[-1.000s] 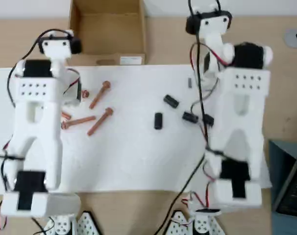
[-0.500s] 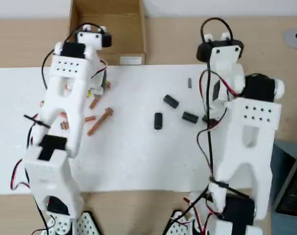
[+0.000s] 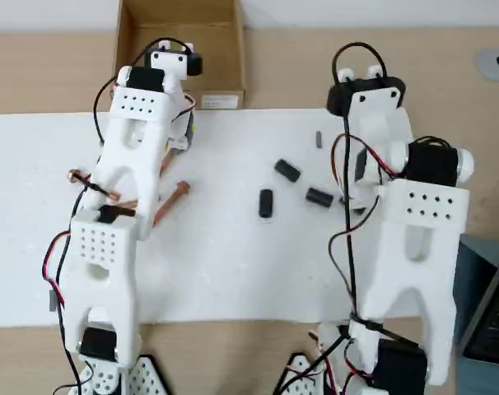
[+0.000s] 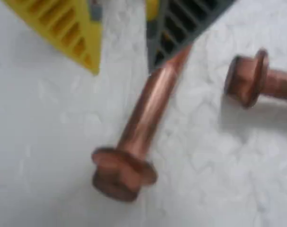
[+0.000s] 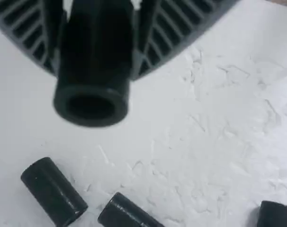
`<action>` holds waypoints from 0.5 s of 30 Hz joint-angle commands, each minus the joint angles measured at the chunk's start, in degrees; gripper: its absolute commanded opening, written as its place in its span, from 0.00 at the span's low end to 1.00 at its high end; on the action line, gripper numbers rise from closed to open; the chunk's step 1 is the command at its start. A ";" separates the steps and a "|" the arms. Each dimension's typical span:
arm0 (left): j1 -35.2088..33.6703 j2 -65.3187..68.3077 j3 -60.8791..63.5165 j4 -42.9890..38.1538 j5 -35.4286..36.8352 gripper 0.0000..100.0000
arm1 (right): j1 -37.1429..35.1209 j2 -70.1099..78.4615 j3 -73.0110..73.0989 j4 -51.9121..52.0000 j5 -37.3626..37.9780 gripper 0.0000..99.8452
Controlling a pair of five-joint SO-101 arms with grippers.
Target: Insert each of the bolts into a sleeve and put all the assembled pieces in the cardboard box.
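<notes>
The black sleeve (image 5: 93, 80) is clamped between the fingers of my right gripper (image 5: 97, 52). Its open bore faces the wrist camera, over the white sheet (image 5: 219, 118) where the loose sleeves (image 5: 53, 191) lie. A copper bolt (image 4: 143, 118) lies flat on the sheet, its shaft tip against the grey finger (image 4: 181, 19) of my left gripper (image 4: 122, 64), whose jaws stand apart. A second bolt (image 4: 250, 78) lies just beside it. In the high view my left arm (image 3: 134, 156) is stretched toward the upper left, near the cardboard box (image 3: 184, 58). My right arm (image 3: 414, 239) is stretched forward at the right of the frame.
</notes>
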 commanded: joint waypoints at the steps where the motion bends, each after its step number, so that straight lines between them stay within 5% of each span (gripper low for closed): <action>1: 0.18 0.66 -5.10 0.26 -0.79 0.08 | 0.84 -2.24 -0.13 -1.14 0.44 0.01; 15: -2.90 8.31 -7.47 -1.76 -2.81 0.08 | 0.84 -2.24 -0.04 -0.88 0.44 0.01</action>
